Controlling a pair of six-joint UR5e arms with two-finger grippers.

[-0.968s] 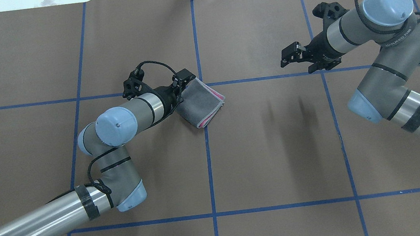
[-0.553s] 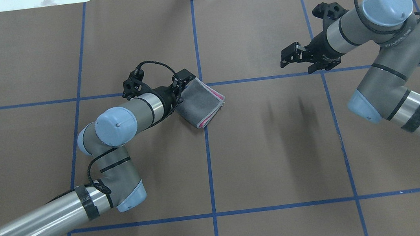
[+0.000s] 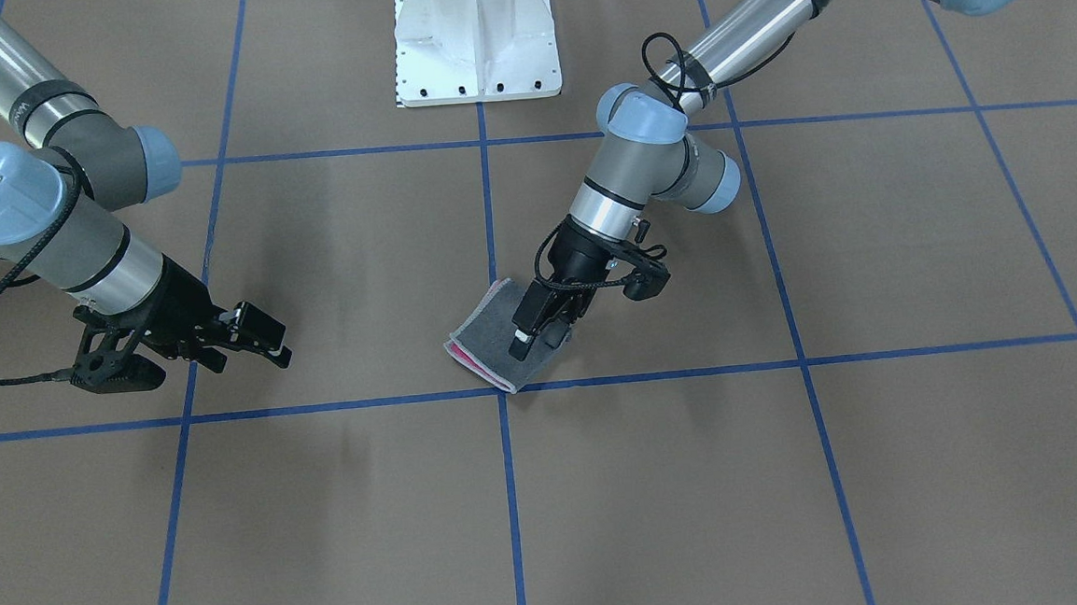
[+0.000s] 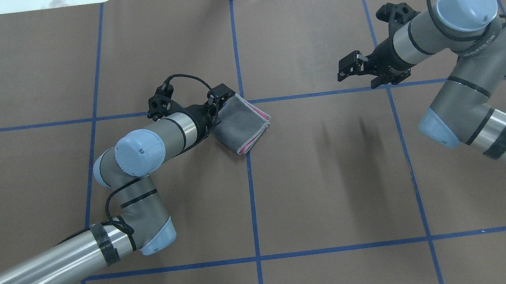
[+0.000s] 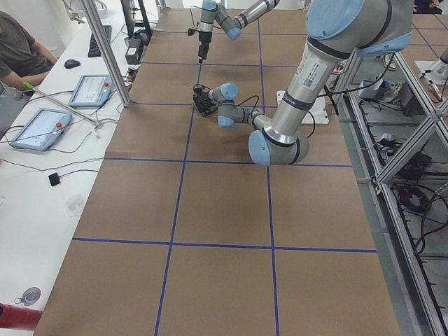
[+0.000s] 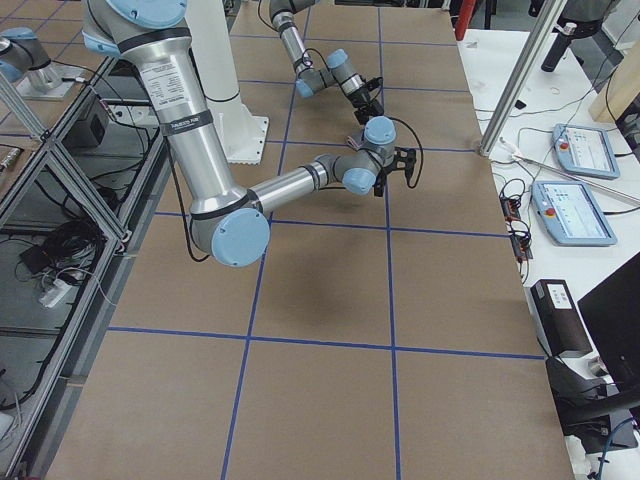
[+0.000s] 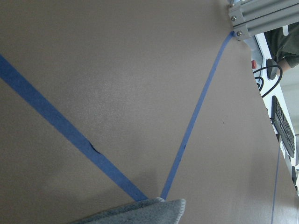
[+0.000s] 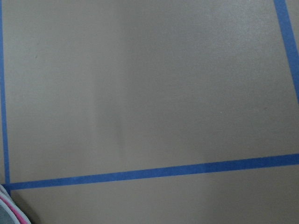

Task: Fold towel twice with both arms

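The towel (image 4: 242,123) looks soft and light (grey up): pinch its edge. The left gripper (image 3: 533,338) is over it, width unclear; the right gripper (image 4: 356,77) is wide and empty.

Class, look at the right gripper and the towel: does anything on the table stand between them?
Nothing visible does. Between the right gripper and the towel lies only bare table with blue tape lines. The left gripper is at the towel's far side, away from that path.
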